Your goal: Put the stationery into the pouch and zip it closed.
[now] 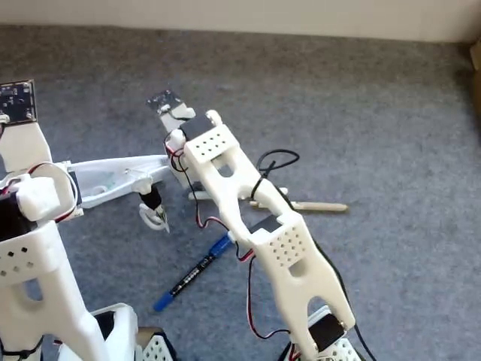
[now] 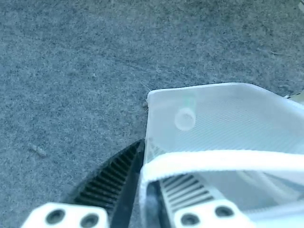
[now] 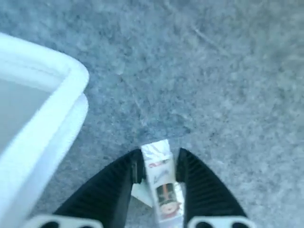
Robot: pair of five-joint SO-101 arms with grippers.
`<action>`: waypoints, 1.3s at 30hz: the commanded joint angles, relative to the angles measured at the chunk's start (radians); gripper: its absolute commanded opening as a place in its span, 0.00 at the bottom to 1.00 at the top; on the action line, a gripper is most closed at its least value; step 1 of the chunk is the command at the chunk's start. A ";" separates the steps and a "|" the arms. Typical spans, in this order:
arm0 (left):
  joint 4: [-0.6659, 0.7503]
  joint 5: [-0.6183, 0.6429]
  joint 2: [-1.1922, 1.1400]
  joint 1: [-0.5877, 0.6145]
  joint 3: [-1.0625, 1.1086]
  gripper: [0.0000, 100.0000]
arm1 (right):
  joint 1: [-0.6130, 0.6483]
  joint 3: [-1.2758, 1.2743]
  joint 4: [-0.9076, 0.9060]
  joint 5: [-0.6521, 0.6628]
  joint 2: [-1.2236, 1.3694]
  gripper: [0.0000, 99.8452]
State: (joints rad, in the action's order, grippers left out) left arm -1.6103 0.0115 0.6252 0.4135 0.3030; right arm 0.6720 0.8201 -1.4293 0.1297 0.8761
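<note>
Grey carpet [image 1: 376,113] covers the whole work surface. The right gripper [image 3: 159,156] is closed narrowly on a small printed packet [image 3: 162,190], which it holds over the carpet. The white mesh pouch [image 3: 38,114] is just beside it. The left gripper [image 2: 145,183] pinches the pouch's rim between its black fingers. Farther out, a blue pen [image 1: 192,274] lies on the carpet between the two arms. A pale wooden stick [image 1: 308,204] lies beyond the right arm. Both are outside the pouch.
</note>
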 commanded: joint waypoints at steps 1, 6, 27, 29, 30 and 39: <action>-0.002 0.009 -0.028 0.018 0.022 0.01 | -0.005 0.044 -0.013 0.018 -0.022 0.04; -0.002 0.009 -0.028 0.018 0.022 0.01 | -0.008 0.044 -0.013 0.018 -0.019 0.04; -0.003 0.009 -0.028 0.018 0.022 0.01 | -0.007 0.484 -0.335 0.011 -0.228 0.04; -0.003 0.009 -0.028 0.018 0.022 0.01 | -0.008 0.538 -0.335 0.003 -0.246 0.04; -0.003 0.009 -0.028 0.018 0.022 0.01 | -0.010 0.558 -0.337 -0.021 -0.259 0.04; -0.002 0.009 -0.033 0.015 0.024 0.01 | -0.010 0.582 -0.338 -0.123 -0.479 0.04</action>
State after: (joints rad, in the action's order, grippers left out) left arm -1.6103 0.0115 0.6252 0.4135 0.3061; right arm 0.6736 1.3495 -1.7469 0.0207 0.5370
